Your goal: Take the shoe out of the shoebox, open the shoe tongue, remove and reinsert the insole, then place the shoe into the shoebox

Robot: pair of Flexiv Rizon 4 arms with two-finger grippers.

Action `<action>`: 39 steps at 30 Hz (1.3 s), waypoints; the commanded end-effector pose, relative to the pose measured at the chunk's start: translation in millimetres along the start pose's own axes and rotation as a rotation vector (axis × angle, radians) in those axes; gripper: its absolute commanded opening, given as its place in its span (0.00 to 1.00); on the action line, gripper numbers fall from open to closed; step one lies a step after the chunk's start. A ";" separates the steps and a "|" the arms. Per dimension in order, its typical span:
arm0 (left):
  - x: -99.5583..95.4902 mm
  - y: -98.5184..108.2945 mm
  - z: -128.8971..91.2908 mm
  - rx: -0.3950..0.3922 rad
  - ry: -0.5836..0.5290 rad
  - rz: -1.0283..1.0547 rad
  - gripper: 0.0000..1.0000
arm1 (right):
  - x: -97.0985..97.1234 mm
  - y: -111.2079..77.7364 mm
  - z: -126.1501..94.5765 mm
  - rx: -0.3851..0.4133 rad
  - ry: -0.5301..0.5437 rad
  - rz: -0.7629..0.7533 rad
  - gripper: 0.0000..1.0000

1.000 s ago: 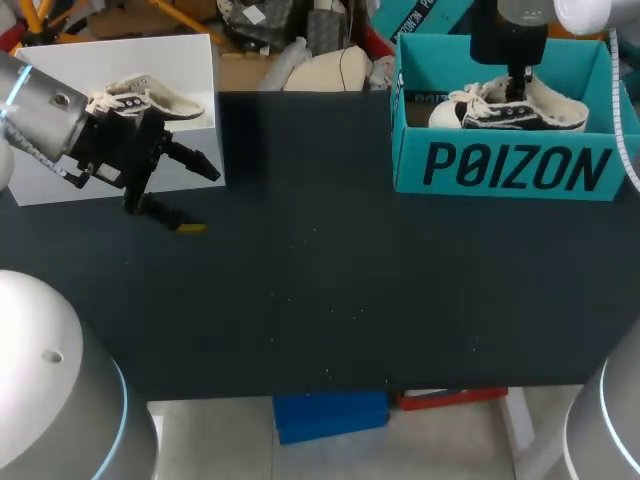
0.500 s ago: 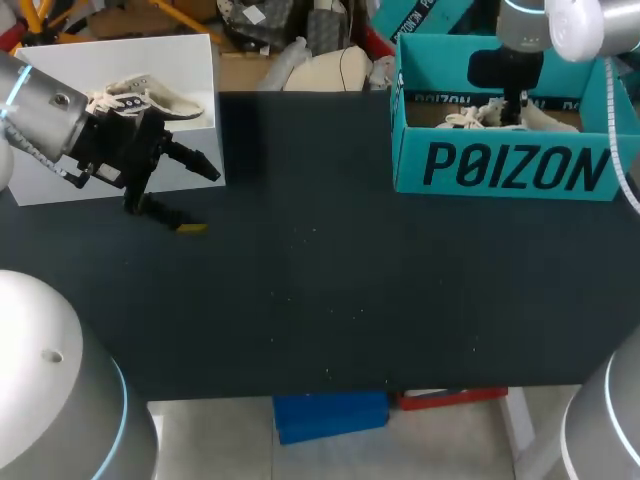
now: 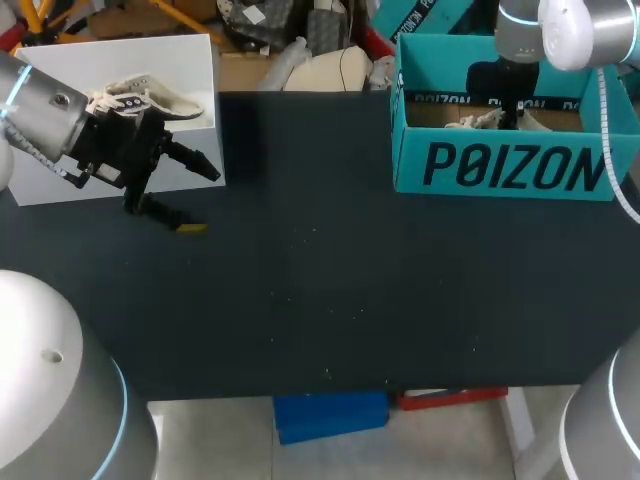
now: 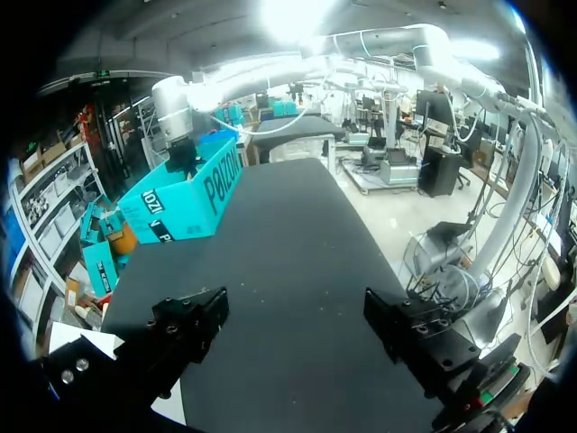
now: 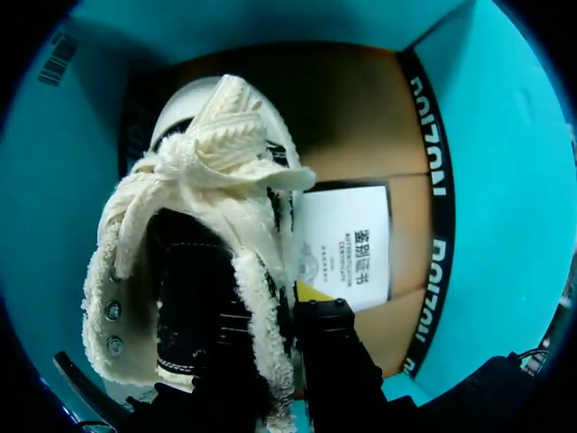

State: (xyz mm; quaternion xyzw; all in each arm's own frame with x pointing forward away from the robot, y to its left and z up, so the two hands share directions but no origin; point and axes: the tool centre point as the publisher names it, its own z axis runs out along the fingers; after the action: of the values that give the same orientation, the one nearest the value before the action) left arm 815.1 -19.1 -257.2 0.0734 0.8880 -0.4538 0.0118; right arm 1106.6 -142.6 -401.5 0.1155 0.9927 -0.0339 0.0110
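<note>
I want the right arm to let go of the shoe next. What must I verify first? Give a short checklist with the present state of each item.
1. Shoe inside the shoebox: ok.
2. Shoe resting on the box floor: cannot tell.
3. Right gripper shut on the shoe's side: ok.
4. Left gripper open, empty, far from the shoebox: ok.
5. Insole back inside the shoe: cannot tell, the inside is dark.
</note>
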 end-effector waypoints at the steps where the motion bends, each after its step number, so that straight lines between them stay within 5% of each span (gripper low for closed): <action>1: 0.8 0.3 0.8 -0.001 -0.004 0.001 1.00 | -5.4 -0.3 -0.2 0.002 0.009 0.009 0.25; 3: 0.8 0.3 0.8 -0.001 -0.004 0.001 1.00 | -4.9 -2.5 -3.1 0.003 0.007 0.014 0.37; 8: 0.8 0.3 0.8 -0.001 -0.004 0.001 1.00 | 0.5 -5.1 -17.5 0.007 -0.002 0.026 0.25; 23: 0.8 0.3 0.8 -0.001 -0.004 0.001 1.00 | 48.1 -4.6 -126.3 0.091 -0.102 0.062 0.35; 30: 0.8 0.3 0.8 -0.001 -0.004 0.001 1.00 | 97.0 17.1 -180.4 0.120 -0.146 0.089 0.33; 39: 0.8 0.3 0.8 -0.001 -0.004 0.001 1.00 | 168.3 76.0 -209.6 0.105 -0.165 0.115 0.47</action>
State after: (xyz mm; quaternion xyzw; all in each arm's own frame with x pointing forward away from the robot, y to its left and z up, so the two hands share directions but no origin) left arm 815.1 -19.1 -257.2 0.0734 0.8880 -0.4538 0.0118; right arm 990.9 -41.3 -218.6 0.1704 0.9814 -0.0784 0.0396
